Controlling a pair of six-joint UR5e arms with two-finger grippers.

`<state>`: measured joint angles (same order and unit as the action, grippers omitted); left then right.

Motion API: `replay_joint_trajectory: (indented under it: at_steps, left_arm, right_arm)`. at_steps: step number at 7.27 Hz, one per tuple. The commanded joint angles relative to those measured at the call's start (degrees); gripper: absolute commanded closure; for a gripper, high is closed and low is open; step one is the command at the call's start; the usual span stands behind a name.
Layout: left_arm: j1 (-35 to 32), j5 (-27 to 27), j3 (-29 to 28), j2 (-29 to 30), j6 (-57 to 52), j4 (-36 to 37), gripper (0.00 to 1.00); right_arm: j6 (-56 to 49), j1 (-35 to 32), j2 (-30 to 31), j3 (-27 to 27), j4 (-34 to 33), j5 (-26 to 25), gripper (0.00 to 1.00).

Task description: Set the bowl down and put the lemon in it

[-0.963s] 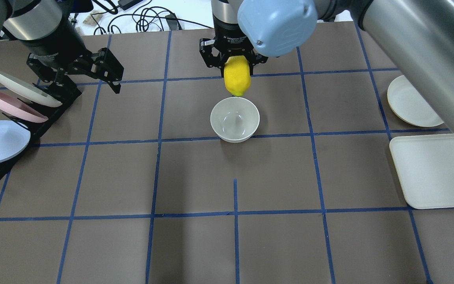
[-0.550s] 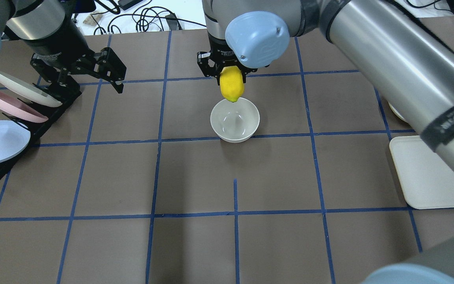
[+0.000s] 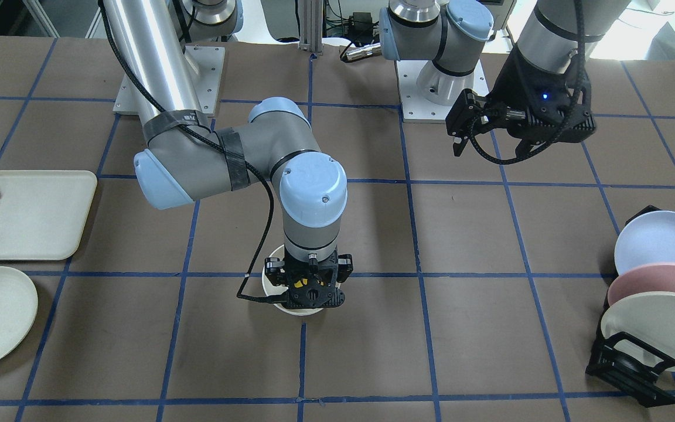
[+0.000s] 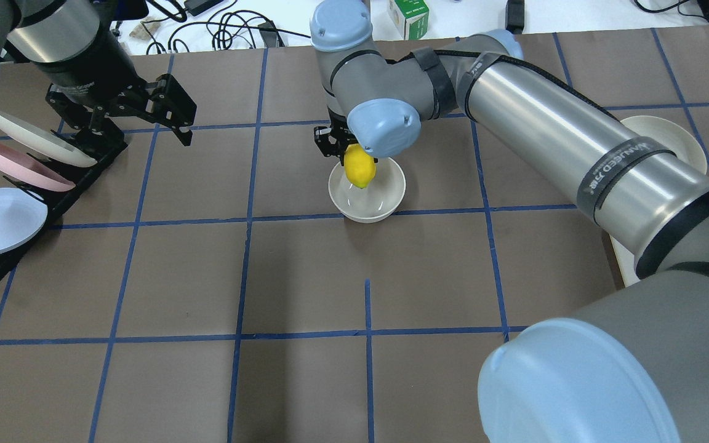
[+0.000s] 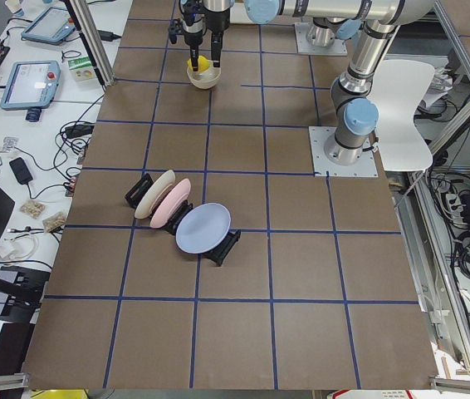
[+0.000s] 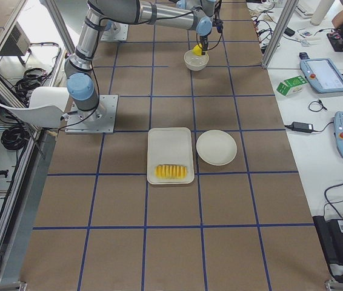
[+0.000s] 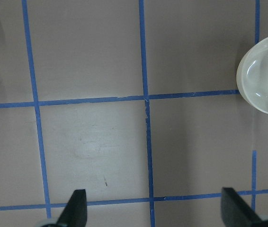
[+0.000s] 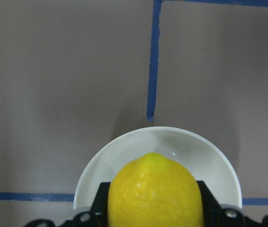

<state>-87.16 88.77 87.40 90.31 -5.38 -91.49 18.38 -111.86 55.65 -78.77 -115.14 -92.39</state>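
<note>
While the lemon (image 4: 359, 169) hung over the opening of the bowl (image 4: 386, 207), its lower tip near rim level, it had not been released. The bowl stood upright on the table (image 4: 145, 277) beside a tape-line crossing, so bowl placement was judged complete. The right end effector (image 8: 153, 204) was clamped on the lemon's sides, directly above the bowl. Remaining steps, as judged: release the lemon into the bowl, then withdraw. The left end effector (image 7: 155, 211) hung empty, fingers apart, well apart from the bowl, near the plate rack (image 4: 87, 161).
</note>
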Motion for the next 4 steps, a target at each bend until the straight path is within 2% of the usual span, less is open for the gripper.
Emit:
replay_joint_trajectory:
  at_steps: [1,3,4]
  left_arm:
    - [0.1,0.0,0.1,-0.1,-0.1,0.0,0.0]
    - [0.3,0.2,0.2,-0.2,-0.3,0.0,0.0]
    - [0.2,0.5,0.2,-0.4,-0.5,0.0,0.0]
  right_arm:
    - [-0.4,0.0,-0.2,-5.1,-4.7,-0.1,0.76]
    - [-0.3,0.0,-0.3,-6.1,-6.7,0.1,0.69]
    - [-0.3,0.0,-0.2,-6.1,-6.7,-0.1,0.56]
